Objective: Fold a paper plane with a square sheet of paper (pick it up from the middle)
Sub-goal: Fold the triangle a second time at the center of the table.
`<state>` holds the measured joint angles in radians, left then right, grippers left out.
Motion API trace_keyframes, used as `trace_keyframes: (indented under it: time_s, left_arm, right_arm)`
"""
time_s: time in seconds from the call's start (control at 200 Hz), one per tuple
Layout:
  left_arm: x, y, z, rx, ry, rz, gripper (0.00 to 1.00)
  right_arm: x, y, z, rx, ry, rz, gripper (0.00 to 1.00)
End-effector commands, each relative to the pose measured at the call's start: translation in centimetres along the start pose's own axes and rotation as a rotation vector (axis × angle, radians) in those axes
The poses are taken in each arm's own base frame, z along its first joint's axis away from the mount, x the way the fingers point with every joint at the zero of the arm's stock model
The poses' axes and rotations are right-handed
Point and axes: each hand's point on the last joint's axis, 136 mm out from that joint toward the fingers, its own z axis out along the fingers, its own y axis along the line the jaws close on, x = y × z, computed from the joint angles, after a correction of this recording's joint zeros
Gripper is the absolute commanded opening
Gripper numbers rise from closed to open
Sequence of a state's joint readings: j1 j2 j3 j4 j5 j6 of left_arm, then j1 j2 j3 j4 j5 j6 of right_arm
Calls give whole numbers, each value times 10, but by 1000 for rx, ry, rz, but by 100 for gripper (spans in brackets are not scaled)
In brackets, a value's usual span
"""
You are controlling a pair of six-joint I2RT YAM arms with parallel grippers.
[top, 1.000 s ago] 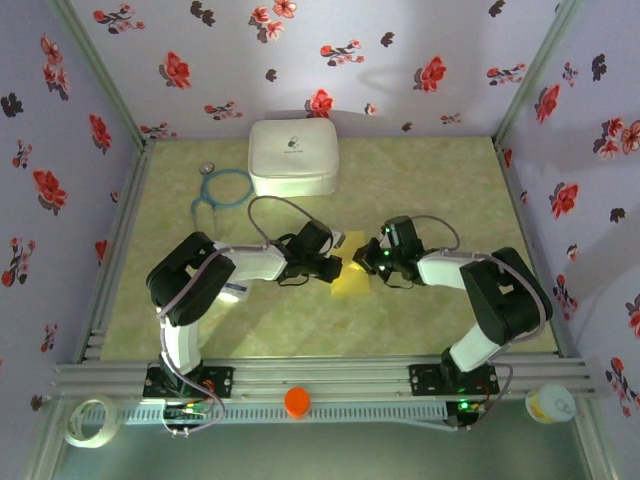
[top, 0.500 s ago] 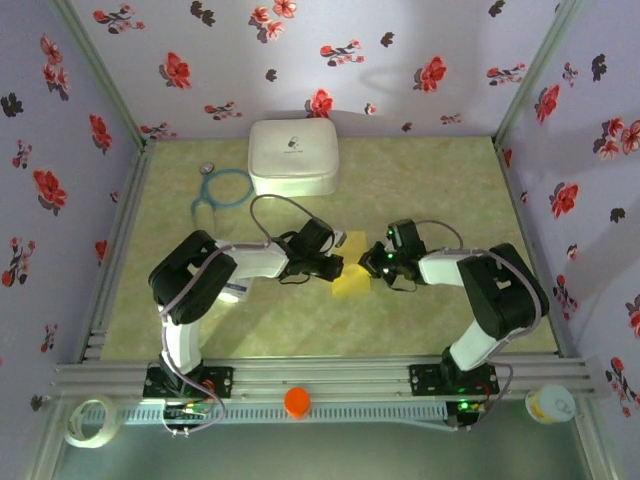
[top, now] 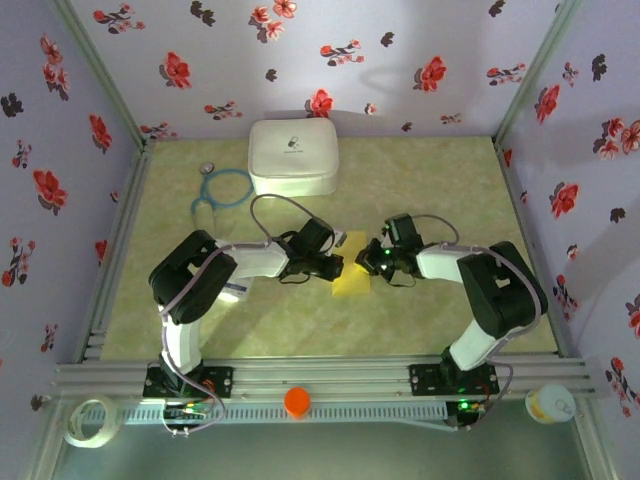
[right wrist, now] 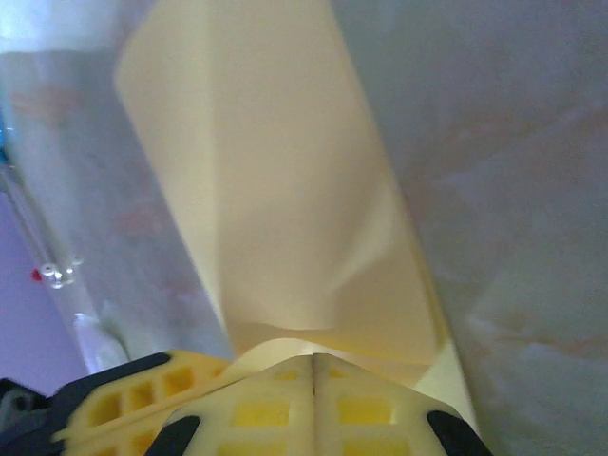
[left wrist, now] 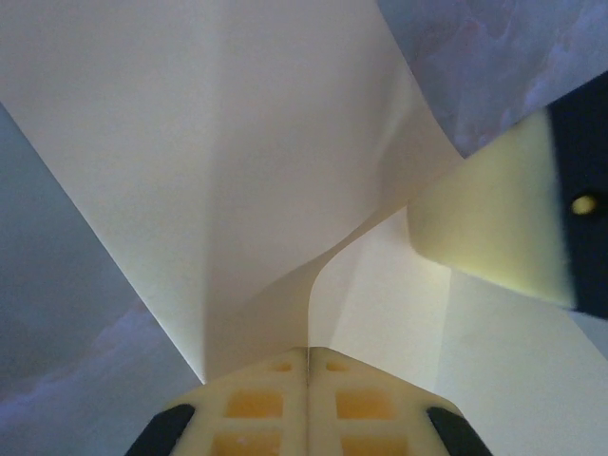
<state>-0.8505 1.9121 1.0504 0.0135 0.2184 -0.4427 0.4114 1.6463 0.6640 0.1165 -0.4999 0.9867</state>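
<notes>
The square sheet of paper (top: 351, 282) is yellow and lies bent double at the middle of the table, between my two grippers. My left gripper (top: 338, 266) is at its left edge. In the left wrist view that gripper (left wrist: 309, 351) is shut, with a curled edge of the sheet (left wrist: 237, 171) running into the seam between its tips. My right gripper (top: 372, 259) is at the sheet's right edge. In the right wrist view it (right wrist: 313, 358) is shut, and a raised fold of the sheet (right wrist: 275, 190) meets its tips. A paper plane is out of view.
A white rounded case (top: 292, 157) stands at the back. A teal stethoscope (top: 222, 190) lies to its left. A small white packet (top: 234, 291) sits under the left arm. On the near rail are an orange cap (top: 297, 402), a tape roll (top: 90, 420) and a cup (top: 550, 403).
The sheet has gone from a loose, raised shape to a flatter upright strip between the grippers. Both grippers stayed shut and shifted only slightly.
</notes>
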Motion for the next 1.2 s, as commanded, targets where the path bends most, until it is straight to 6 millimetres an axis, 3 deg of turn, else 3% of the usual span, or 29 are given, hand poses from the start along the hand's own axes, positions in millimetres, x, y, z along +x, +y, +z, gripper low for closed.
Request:
trace_keyframes:
  time_s: [0.0, 0.475, 0.725, 1.015, 1.11, 1.195]
  left_arm:
    - [33, 21, 9, -59, 119, -34, 0]
    - [37, 23, 10, -64, 134, -36, 0]
    - [36, 23, 9, -63, 132, -36, 1]
    - [37, 23, 10, -64, 136, -35, 1]
    - [37, 23, 10, -64, 135, -35, 1]
    - [36, 23, 10, -63, 135, -33, 1]
  right_arm:
    - [-4, -26, 2, 72, -19, 31, 0]
    - [-27, -32, -18, 51, -123, 125, 1]
    - [-23, 1, -35, -32, -141, 46, 1]
    - [19, 28, -1, -65, 46, -46, 0]
    - [22, 17, 7, -31, 57, -39, 0]
    - [23, -6, 9, 51, 52, -30, 0]
